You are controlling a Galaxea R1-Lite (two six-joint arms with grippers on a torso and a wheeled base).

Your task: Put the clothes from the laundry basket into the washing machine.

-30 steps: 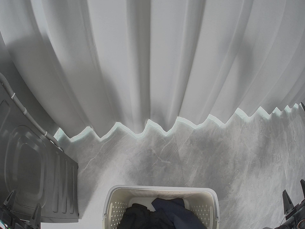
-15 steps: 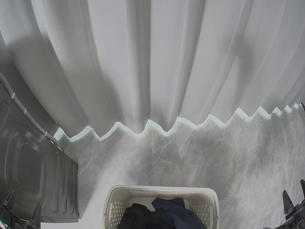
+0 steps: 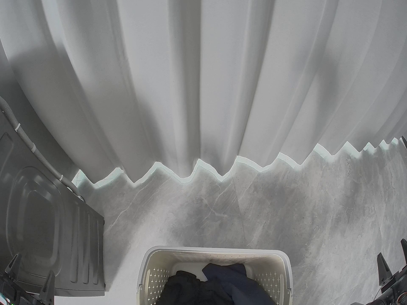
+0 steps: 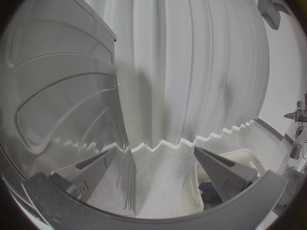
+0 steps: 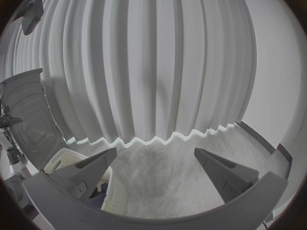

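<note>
Dark clothes lie in the basket near the washing machine, with the left gripper and right gripper both spread wide.

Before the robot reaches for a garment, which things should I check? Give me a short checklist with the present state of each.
1. Left end effector open and empty: ok.
2. Right end effector open and empty: ok.
3. Clothes lying in the laundry basket: ok.
4. Washing machine door open: cannot tell.
5. An end effector above the basket: not ok, both hang to its sides.
</note>
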